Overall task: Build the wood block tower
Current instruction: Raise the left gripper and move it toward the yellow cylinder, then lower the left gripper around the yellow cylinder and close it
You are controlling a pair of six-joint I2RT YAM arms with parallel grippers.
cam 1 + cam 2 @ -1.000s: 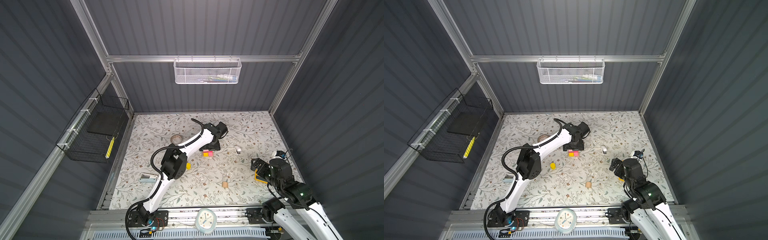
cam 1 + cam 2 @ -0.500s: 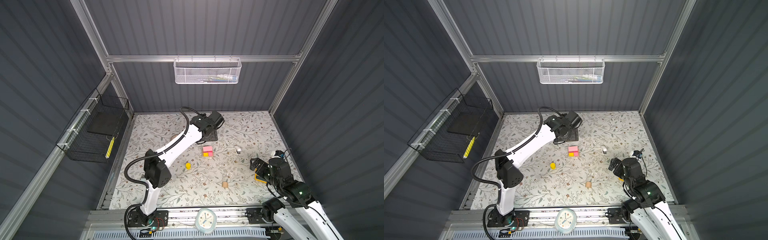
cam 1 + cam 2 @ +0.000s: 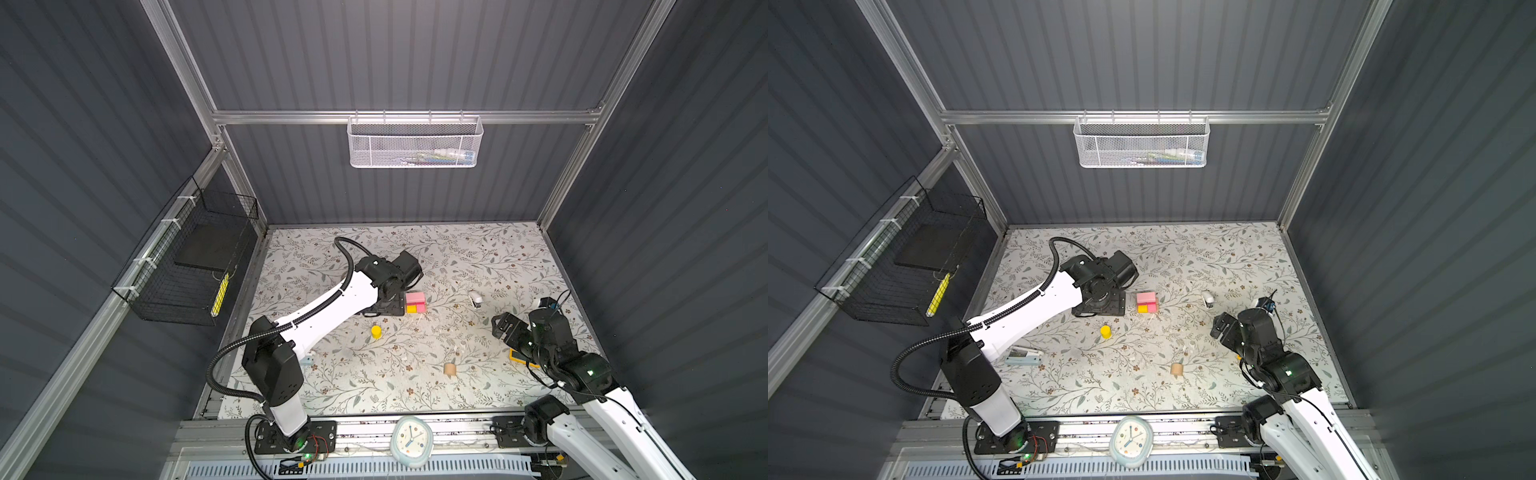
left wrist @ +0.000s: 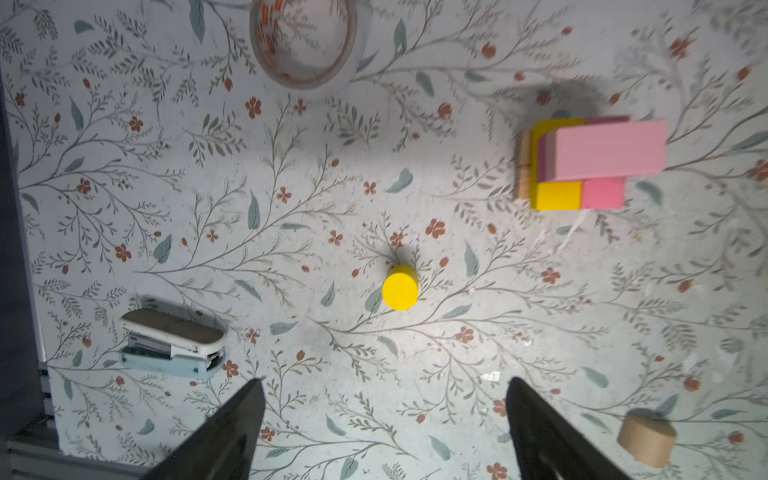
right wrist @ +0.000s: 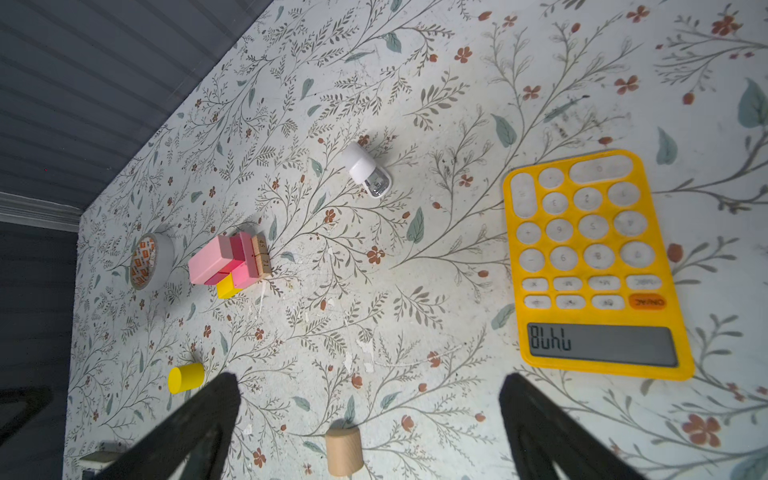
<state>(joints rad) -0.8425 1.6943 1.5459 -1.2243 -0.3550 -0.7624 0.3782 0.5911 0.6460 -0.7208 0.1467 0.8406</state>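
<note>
1. On the floral bench [image 3: 457, 257], about mid-depth, sits the tower [image 3: 415, 302]: a low compact stack, visible in both top views.
2. Tower in left wrist view [image 4: 590, 164]: pale pink bar on top, magenta and yellow under it, a yellow cube and a pink cube side by side at one edge, tan piece along one side.
3. Left claw [image 4: 385, 380]: released, fingers [image 4: 224, 436] spread wide with nothing between them, pointing down over bare bench. In both top views its black body sits just left of the tower, not touching.
4. Right claw [image 5: 369, 376]: released, spread wide, empty. It hangs over the right side of the bench, well apart from the tower.
5. Yellow cylinder [image 3: 376, 331]: loose, standing on end, nearer the front than the tower and clear of it.
6. Tan cylinder [image 3: 449, 368]: loose, on end, further front, between the two arms. It is near the right claw's fingertips in right wrist view [image 5: 343, 451].
7. Calculator [image 5: 594, 266]: yellow-orange, flat, keys up, digits on display, beside the right claw. Mostly hidden under the right arm in both top views.
8. White stapler [image 3: 475, 298]: small, right of the tower, apart from it.
9. Blue-grey stapler [image 4: 174, 343]: front-left, near the left arm.
10. Tape roll [image 4: 303, 41]: lying flat near the tower, hidden by the left arm in both top views.
</note>
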